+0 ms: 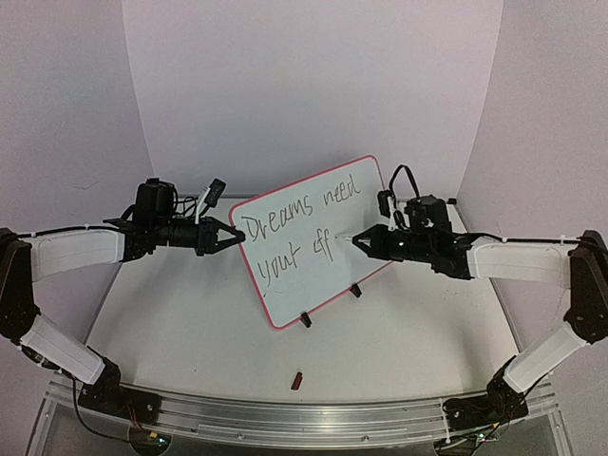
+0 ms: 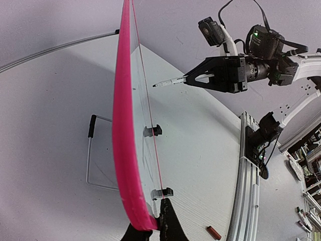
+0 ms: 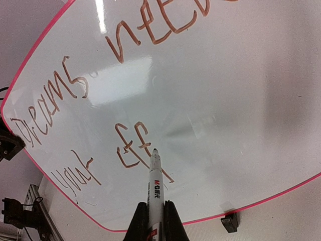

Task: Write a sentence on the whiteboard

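Note:
The whiteboard (image 1: 313,249) with a pink-red frame stands tilted on the table and reads "Dreams need your eff" in brown ink. My left gripper (image 1: 234,237) is shut on its left edge; in the left wrist view the board (image 2: 120,125) is edge-on, with my fingertips (image 2: 170,221) clamped on the frame. My right gripper (image 1: 365,242) is shut on a white marker (image 3: 154,181). The marker's tip is beside the second "f" on the board (image 3: 225,100). In the left wrist view a small gap shows between the marker (image 2: 168,82) and the board.
A red marker cap (image 1: 296,381) lies on the table near the front, also in the left wrist view (image 2: 214,233). Two black clip feet (image 1: 306,320) (image 1: 356,291) hold the board's lower edge. A wire stand (image 2: 89,150) sits behind the board. An aluminium rail (image 1: 285,418) runs along the front.

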Available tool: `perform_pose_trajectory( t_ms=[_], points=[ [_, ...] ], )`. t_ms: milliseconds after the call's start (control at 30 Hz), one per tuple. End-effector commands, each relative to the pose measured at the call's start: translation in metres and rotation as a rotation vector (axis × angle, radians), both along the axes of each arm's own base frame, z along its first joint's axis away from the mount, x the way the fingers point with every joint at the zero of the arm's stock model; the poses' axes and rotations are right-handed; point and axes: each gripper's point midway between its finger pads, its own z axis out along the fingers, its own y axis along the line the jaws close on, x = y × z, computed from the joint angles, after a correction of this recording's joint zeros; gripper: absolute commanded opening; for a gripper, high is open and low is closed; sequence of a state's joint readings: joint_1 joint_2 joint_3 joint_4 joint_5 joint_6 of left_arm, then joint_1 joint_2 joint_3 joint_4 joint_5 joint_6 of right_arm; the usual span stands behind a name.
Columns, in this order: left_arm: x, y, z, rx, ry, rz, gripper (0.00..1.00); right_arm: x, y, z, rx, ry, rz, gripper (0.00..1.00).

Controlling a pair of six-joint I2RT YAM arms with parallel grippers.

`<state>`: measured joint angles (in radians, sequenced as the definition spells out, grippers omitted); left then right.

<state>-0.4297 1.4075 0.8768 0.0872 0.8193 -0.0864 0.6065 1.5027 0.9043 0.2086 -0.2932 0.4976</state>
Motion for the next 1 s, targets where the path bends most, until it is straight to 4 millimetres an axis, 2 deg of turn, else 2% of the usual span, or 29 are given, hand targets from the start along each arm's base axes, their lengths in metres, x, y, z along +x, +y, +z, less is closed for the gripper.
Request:
perform_pose_trajectory(
  t_ms=[0,467,967],
  points=[
    [-0.004,-0.002,-0.019,0.083,-0.047,-0.025,0.00,0.013,0.002,0.015,0.030,-0.051,-0.009,0.00],
    [-0.004,-0.002,-0.020,0.084,-0.045,-0.026,0.00,0.023,0.009,0.014,0.056,-0.051,0.004,0.00],
    [-0.003,-0.003,-0.021,0.084,-0.042,-0.028,0.00,0.011,0.001,-0.016,0.033,0.021,-0.005,0.00]
  ],
)
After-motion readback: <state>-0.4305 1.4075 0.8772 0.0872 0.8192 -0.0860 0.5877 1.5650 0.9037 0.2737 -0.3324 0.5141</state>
